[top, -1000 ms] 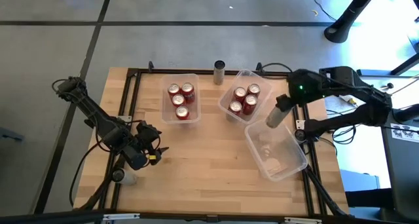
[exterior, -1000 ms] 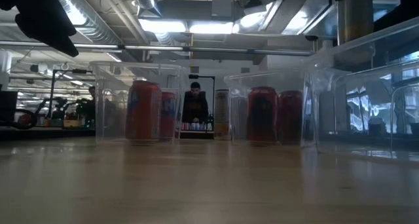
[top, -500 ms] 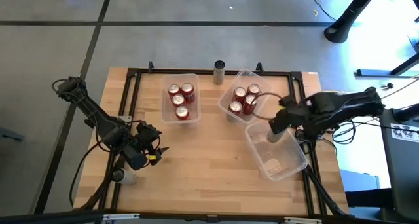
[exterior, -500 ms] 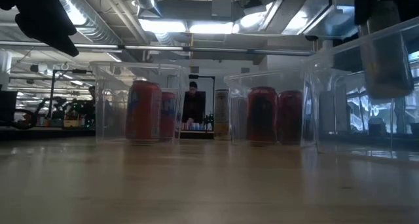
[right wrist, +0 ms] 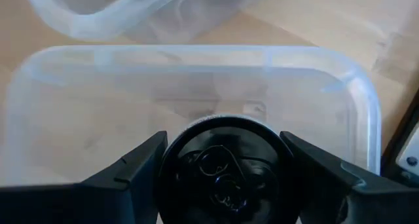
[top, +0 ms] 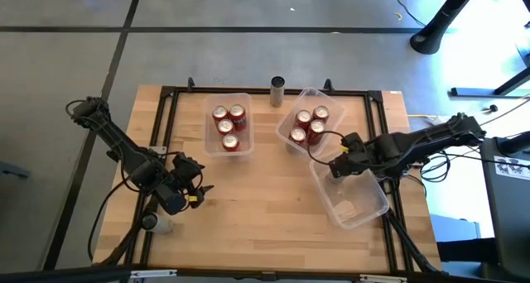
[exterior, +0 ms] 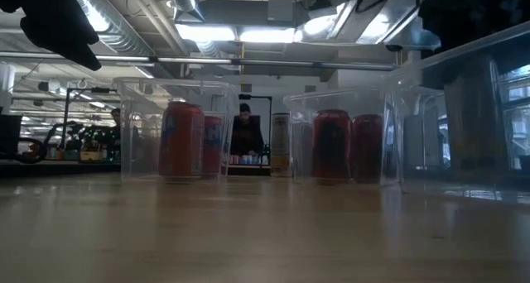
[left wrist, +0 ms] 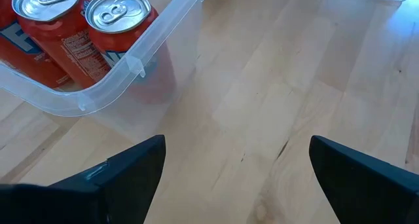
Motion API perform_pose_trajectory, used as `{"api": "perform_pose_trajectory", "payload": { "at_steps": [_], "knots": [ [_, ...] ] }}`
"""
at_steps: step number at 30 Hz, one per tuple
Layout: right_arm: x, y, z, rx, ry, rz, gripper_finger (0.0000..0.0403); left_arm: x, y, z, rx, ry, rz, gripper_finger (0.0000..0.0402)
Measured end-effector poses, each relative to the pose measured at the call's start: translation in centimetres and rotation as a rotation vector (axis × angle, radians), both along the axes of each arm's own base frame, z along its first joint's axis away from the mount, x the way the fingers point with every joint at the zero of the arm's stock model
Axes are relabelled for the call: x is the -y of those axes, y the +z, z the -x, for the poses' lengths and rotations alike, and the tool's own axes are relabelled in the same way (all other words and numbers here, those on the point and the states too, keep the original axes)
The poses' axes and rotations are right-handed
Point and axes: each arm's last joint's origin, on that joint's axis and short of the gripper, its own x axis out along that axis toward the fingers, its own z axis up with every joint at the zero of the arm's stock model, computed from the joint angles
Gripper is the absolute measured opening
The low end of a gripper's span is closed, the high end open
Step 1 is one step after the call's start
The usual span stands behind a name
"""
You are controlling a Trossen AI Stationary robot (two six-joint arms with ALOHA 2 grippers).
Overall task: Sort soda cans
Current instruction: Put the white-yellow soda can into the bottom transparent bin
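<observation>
Right gripper [top: 334, 169] — lowered from above, clamped on dark can [right wrist: 219, 160] — now inside empty bin [top: 370, 207]; release follows.

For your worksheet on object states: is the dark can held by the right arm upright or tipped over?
Upright. The right wrist view looks straight down on the dark can's round top between the jaws, inside the clear bin.

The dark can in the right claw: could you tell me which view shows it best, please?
The right wrist view: the dark can fills it, between the fingers. The low view shows it dimly through the empty bin; the high view hides it.
</observation>
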Motion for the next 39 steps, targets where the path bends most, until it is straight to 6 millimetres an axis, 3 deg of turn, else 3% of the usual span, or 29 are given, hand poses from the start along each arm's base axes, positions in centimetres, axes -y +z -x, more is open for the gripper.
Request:
{"api": "perform_pose_trajectory", "payload": {
  "at_steps": [6,13,17,24,28,33,39],
  "knots": [
    [0.1,-1.6,0.1,-0.013,-0.005,0.031,0.0265,0.0,0.0,0.0,0.0,0.0,0.0,0.0365],
    [0.1,-1.4,0.1,-0.02,0.019,0.045,0.0306,0.0,0.0,0.0,0.0,0.0,0.0,0.0365],
    [0.0,0.4,-0.2,0.013,0.053,0.013,0.0319,0.0,0.0,0.0,-0.001,-0.001,-0.001,0.0365],
    [-0.2,5.1,-0.4,0.128,0.104,-0.026,0.0322,0.0,0.0,0.0,-0.003,-0.005,-0.006,0.0365],
    [0.1,7.3,-0.9,0.242,0.153,0.134,0.0323,0.0,0.0,0.0,-0.004,-0.007,-0.007,0.0365],
    [0.7,8.7,-2.0,0.35,0.169,0.435,0.0324,0.0,0.0,0.0,-0.003,-0.005,-0.005,0.0365],
    [2.8,9.6,-4.5,0.426,0.213,0.54,0.0353,0.0,0.0,0.0,-0.006,-0.01,-0.011,0.0365]
  ]
}}
